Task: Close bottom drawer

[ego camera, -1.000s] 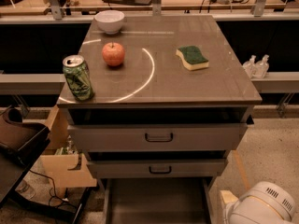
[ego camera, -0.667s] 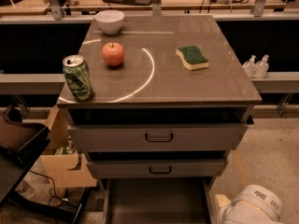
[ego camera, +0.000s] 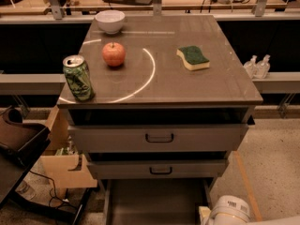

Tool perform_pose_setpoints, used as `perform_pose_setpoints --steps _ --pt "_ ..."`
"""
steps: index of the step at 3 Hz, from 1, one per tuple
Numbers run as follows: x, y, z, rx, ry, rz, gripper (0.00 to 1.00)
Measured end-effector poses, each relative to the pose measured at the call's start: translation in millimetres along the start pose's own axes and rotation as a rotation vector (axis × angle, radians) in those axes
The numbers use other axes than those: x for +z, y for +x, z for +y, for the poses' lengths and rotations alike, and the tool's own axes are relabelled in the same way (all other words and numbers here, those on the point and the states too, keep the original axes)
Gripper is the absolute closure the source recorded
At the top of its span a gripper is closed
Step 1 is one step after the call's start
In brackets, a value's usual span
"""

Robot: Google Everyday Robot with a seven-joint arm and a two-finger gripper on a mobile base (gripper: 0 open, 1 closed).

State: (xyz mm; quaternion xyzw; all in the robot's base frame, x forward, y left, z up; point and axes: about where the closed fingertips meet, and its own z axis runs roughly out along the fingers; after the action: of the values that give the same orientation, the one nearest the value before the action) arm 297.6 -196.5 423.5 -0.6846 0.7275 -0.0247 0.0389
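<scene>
The bottom drawer (ego camera: 154, 201) of the grey-brown cabinet is pulled far out. I see its wide, shallow tray running down to the lower frame edge, while its front and handle are out of view. The two drawers above, the top one (ego camera: 159, 138) and the middle one (ego camera: 161, 170), each show a small dark handle and stand slightly out. A white rounded part of my arm (ego camera: 230, 211) sits at the bottom right, beside the tray's right side. My gripper itself is out of view, below the frame.
On the cabinet top (ego camera: 220, 86) stand a green can (ego camera: 78, 78), a red apple (ego camera: 114, 54), a white bowl (ego camera: 110, 21) and a green-and-yellow sponge (ego camera: 193, 57). A cardboard box (ego camera: 63, 165) and a dark chair (ego camera: 18, 144) are at the left. Two small bottles (ego camera: 257, 65) stand at the right.
The white arm part at the bottom right has moved left and a little lower, closer to the open bottom drawer. The drawers and tabletop objects have not moved.
</scene>
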Motion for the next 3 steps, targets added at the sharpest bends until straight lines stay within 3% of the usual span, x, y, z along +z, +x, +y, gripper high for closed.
perform_pose_setpoints --steps 1,3 --pt "47.8 -13.3 4.9 0.008 -0.026 -0.019 0.17" --pt "139.5 -32.4 15.8 -0.014 -0.032 -0.043 0.64"
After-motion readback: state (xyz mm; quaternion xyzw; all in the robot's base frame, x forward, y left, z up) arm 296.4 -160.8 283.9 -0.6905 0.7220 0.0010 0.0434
